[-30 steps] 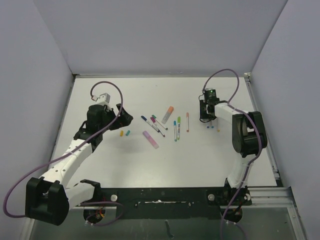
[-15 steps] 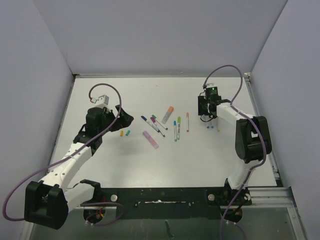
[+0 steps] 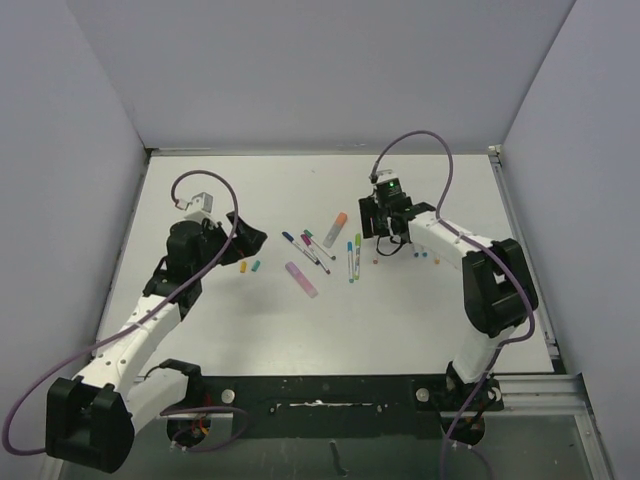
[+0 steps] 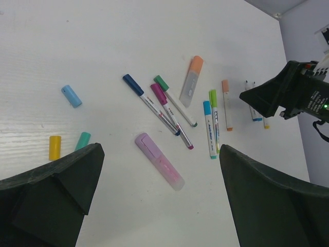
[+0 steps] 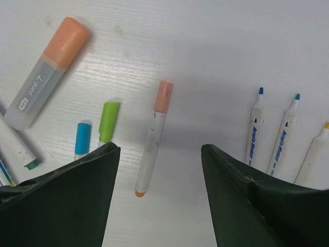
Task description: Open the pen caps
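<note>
Approach step: the open right hand (image 5: 159,148) hovers over the slim white pen (image 5: 149,159) with peach-orange plastic cap (image 5: 163,96), at 3 o'clock of the pen cluster (image 3: 312,252); the next move likely calls for gripping its barrel, the open left hand (image 4: 160,149) pulling the cap.

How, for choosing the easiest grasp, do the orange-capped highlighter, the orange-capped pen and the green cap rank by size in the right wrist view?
1. orange-capped highlighter: about as long as the pen, far fatter.
2. orange-capped pen.
3. green cap: smallest by far.
</note>
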Motion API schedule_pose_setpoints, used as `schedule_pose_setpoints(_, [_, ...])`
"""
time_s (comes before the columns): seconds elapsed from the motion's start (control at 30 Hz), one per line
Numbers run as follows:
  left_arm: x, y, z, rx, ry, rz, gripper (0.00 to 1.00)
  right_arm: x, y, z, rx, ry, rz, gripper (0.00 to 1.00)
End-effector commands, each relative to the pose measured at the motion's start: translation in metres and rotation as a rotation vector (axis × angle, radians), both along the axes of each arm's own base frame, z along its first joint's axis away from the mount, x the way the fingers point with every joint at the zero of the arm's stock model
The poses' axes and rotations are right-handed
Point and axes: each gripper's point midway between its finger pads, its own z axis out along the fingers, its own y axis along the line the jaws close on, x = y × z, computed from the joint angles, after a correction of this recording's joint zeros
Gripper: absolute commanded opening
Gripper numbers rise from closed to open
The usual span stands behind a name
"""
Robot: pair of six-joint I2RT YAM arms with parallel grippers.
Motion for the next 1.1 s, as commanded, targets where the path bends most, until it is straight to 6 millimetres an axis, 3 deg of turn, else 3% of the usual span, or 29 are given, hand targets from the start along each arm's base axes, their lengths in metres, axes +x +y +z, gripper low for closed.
schedule_pose_setpoints(0.0, [-0.001, -0.003, 0.024, -0.034, -0.092, -0.016, 0.98, -0.003, 0.000, -0.013, 0.009, 0.025, -0.061, 0.66])
schedule_pose_setpoints(0.63, [-0.002, -0.003, 0.024, -0.040, -0.096, -0.010, 0.98, -0.018, 0.006, -0.057, 0.021, 0.152, -0.066, 0.63])
schedule_pose_setpoints(0.83, [-0.001, -0.003, 0.024, -0.041, -0.095, -0.009, 0.98, -0.019, 0.010, -0.067, 0.028, 0.178, -0.059, 0.51])
schedule_pose_setpoints(1.07, [-0.001, -0.003, 0.023, -0.043, -0.093, -0.007, 0.98, -0.024, 0.006, -0.079, 0.031, 0.232, -0.068, 0.26])
